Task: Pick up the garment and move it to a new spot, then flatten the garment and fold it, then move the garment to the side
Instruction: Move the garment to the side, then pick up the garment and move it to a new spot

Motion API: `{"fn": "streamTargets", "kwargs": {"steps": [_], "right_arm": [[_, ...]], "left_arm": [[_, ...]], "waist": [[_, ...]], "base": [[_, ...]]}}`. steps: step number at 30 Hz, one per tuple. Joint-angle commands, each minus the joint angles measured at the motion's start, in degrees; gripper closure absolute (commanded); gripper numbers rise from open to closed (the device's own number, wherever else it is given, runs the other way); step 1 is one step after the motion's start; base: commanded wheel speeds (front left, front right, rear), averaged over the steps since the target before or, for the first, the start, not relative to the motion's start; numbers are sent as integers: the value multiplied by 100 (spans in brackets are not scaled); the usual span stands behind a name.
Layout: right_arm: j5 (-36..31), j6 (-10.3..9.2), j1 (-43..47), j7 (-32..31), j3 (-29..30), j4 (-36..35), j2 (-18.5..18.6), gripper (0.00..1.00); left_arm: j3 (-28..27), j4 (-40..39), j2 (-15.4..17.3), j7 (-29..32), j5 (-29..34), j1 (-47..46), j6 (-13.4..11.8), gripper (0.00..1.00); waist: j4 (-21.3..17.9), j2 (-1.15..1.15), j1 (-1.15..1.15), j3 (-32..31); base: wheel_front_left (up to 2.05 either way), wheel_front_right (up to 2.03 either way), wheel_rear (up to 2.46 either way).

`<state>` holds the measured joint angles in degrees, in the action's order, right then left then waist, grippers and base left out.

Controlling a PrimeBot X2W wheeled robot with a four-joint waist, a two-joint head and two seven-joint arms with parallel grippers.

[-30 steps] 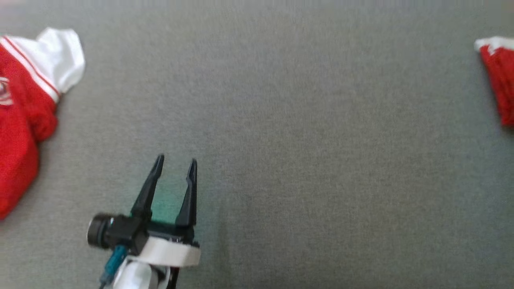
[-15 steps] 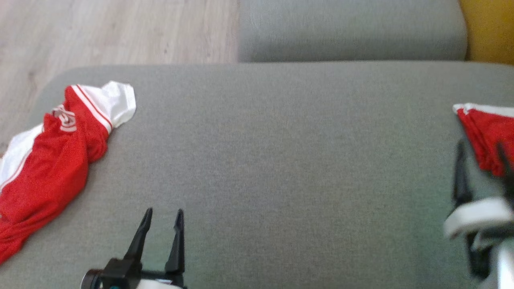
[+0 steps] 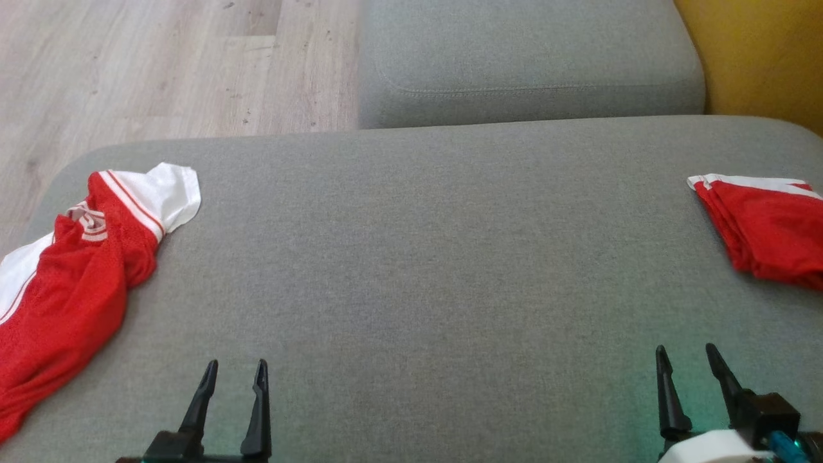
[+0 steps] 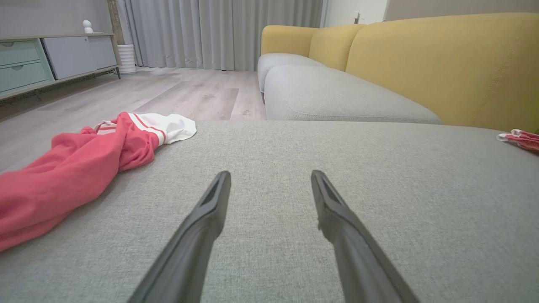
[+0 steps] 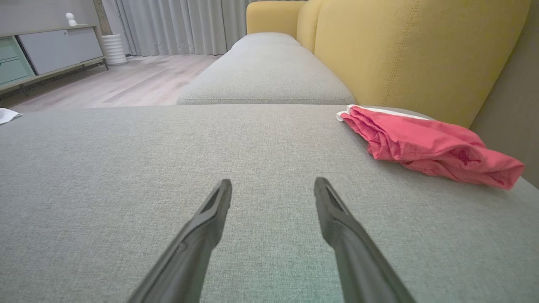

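1 grey seat cushion point(image 3: 411, 270), carrying everything; 1 crumpled red-and-white garment point(image 3: 71, 283) at its left edge; 1 folded red garment point(image 3: 765, 238) at its right edge; left gripper point(image 3: 236, 364) and right gripper point(image 3: 685, 348) at the near edge, both spread wide, empty. Step judged: pick-up not begun; next, reach left and grasp the crumpled fabric.

A wide grey sofa seat point(image 3: 411, 270) carries two pieces of clothing. A crumpled red and white garment point(image 3: 71, 276) sprawls along its left edge; a red garment point(image 3: 765, 231), gathered into a compact bundle, lies at its right edge, well apart.
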<state>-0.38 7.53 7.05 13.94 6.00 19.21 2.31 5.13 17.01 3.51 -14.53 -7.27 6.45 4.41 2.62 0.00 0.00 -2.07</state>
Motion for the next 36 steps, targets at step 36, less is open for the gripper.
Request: {"fn": "streamTargets", "kwargs": {"steps": [36], "right_arm": [[147,-4,-427,106,-913,-304,57,0]], "left_arm": [[-897,-332,29,-47,-102,-77,81,0]], "waist": [[2175,0,0,220]], "base": [[0,0,0]]}}
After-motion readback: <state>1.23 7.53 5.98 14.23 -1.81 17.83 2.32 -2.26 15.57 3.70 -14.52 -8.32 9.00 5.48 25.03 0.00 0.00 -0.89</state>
